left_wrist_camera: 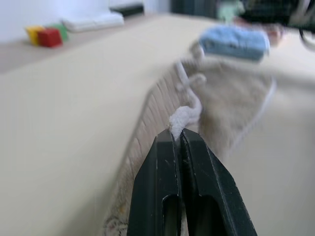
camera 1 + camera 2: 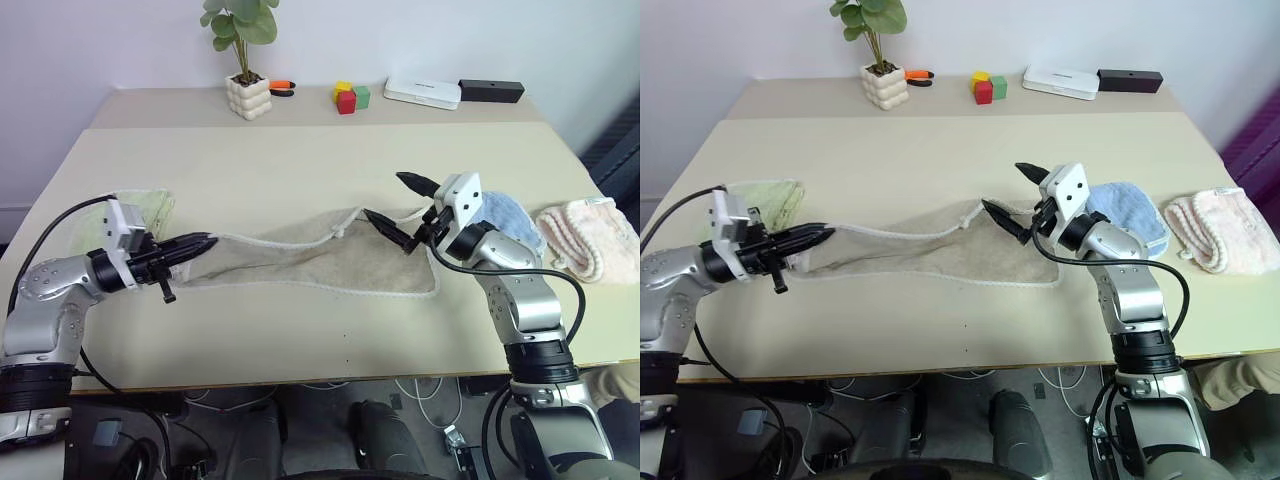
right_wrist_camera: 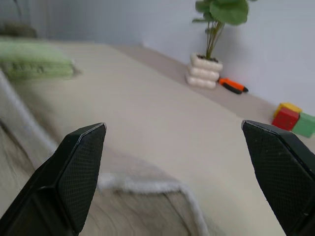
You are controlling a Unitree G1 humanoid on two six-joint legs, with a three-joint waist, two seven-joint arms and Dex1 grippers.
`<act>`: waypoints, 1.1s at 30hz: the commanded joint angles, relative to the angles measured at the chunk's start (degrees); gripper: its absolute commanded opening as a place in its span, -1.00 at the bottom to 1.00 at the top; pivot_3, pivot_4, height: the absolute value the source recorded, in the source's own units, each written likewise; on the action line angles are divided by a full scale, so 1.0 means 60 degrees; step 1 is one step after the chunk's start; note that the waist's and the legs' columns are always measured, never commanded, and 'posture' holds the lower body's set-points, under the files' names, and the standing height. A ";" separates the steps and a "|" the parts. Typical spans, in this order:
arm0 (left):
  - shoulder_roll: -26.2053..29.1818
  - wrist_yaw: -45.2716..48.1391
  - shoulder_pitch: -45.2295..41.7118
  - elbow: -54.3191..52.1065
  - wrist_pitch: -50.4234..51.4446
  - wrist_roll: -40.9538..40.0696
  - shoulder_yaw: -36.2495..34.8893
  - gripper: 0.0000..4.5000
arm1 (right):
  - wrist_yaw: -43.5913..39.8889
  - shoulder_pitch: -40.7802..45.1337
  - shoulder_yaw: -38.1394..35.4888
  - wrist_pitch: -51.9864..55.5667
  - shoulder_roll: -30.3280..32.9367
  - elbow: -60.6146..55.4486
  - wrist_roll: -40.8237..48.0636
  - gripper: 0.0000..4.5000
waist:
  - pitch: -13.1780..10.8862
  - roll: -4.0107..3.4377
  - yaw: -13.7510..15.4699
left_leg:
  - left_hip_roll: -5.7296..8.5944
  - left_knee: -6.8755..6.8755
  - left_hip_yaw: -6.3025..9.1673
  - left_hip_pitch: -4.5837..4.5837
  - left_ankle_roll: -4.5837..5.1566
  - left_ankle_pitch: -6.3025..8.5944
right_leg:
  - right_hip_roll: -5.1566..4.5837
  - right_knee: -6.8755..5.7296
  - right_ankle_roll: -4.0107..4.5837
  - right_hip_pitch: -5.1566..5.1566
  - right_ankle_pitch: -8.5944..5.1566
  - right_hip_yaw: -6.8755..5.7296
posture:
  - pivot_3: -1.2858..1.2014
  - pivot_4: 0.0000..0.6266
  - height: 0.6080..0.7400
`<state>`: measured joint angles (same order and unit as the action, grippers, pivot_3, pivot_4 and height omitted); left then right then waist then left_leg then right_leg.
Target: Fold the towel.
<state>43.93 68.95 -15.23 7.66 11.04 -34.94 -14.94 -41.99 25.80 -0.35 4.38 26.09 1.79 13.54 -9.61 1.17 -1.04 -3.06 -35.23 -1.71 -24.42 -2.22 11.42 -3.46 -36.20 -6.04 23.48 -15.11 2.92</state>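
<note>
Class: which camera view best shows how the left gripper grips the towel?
The left wrist view: the left gripper is shut on the towel, pinching its whitish edge. The head views show the towel whole, the pinch small. The right wrist view shows a towel corner.

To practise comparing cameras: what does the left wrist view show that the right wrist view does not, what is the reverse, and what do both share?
Left wrist view: the left gripper shut on the towel's corner, the blue towel and the white box.
Right wrist view: the right gripper open over the towel's edge, the plant, the orange tool and the green towel.
Both: the towel, the table and the blocks.
</note>
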 commanded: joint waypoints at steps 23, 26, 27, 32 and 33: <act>0.0055 -0.0440 0.1537 -0.1731 0.0289 -0.0860 -0.1815 -0.97 | 0.1834 0.1913 0.1421 -0.3127 0.1434 0.4505 -0.4624 1.00 | -0.0001 0.0001 -0.0021 | 0.0001 0.0001 -0.0003 0.0001 0.0000 0.0000 | -0.0003 0.0001 0.0005 0.0003 -0.0002 0.0004 | 0.03 -0.52 1.00; 0.0046 -0.0493 0.1675 -0.1823 0.0165 -0.0798 -0.1903 -0.97 | 0.1929 0.2196 0.1464 -0.3458 0.1562 0.4951 -0.4774 1.00 | -0.0001 0.0001 -0.0019 | 0.0001 0.0001 -0.0003 0.0001 -0.0001 0.0000 | -0.0004 0.0001 0.0005 0.0002 -0.0002 0.0004 | 0.03 -0.52 1.00; 0.0042 -0.0517 0.1709 -0.1851 0.0148 -0.0795 -0.1921 -0.97 | 0.1854 0.2244 0.1461 -0.3543 0.1593 0.5035 -0.4741 1.00 | -0.0001 0.0001 -0.0013 | 0.0001 0.0000 -0.0003 0.0001 -0.0001 0.0000 | -0.0004 0.0002 0.0005 0.0002 -0.0002 0.0004 | 0.03 -0.52 1.00; -0.0007 -0.0595 0.1868 -0.2028 0.0135 -0.0815 -0.1950 -0.97 | 0.1534 0.2380 0.1672 -0.4035 0.1933 0.5378 -0.4914 1.00 | -0.0001 0.0001 -0.0018 | 0.0002 0.0000 -0.0003 0.0000 0.0000 0.0000 | -0.0006 0.0002 0.0005 0.0001 -0.0002 0.0005 | 0.03 -0.52 1.00; -0.0012 -0.0606 0.1902 -0.2062 0.0110 -0.0783 -0.1942 -0.97 | 0.1250 0.2339 0.1716 -0.4209 0.1981 0.5292 -0.4770 1.00 | -0.0001 0.0001 -0.0021 | 0.0002 0.0000 -0.0003 0.0001 0.0000 0.0000 | -0.0006 0.0002 0.0005 0.0001 -0.0002 0.0005 | 0.03 -0.52 1.00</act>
<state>43.79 65.69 -4.05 -3.05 12.38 -39.02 -24.59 -32.82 38.78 10.38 -18.81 37.00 34.34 -16.29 -9.61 1.17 -1.17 -3.05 -35.23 -1.73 -24.42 -2.22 11.42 -3.49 -36.19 -6.01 23.49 -15.12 2.95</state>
